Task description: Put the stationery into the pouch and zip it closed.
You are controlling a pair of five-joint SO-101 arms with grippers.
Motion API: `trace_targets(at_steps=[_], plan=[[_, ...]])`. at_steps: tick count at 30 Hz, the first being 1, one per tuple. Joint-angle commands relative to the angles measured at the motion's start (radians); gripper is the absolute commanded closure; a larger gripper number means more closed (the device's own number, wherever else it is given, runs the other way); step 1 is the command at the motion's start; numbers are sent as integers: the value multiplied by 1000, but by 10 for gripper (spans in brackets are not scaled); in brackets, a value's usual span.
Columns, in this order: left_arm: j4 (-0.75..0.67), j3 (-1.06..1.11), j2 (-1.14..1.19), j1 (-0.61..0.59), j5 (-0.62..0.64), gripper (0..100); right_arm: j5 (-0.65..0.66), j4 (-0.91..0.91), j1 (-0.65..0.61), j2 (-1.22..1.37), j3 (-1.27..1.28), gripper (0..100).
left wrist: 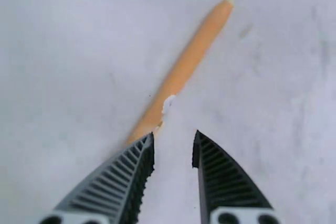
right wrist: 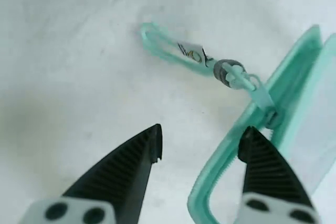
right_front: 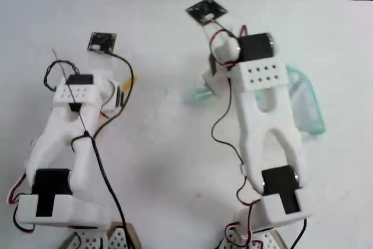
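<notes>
An orange pencil lies flat on the white table, its near end running beside one finger of my open left gripper. In the high view a short bit of the pencil pokes out by the left gripper. The teal see-through pouch lies by my open right gripper, its curved rim between the fingers and close to one of them. The zipper pull and its teal loop strap lie beyond the fingertips. From above, the pouch sticks out from under the right arm.
Two small dark circuit boards are mounted on the ends of the arms, with black cables trailing back to them. The white table is bare between the two arms.
</notes>
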Motion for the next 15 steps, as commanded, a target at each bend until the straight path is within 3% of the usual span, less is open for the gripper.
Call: trace_targets(at_steps=[1, 15], plan=[[-60, 12, -12, -7, 9, 861, 95, 2, 76, -116, -9, 762], [-60, 17, -12, -7, 9, 861, 351, 1, 453, -145, -5, 762]])
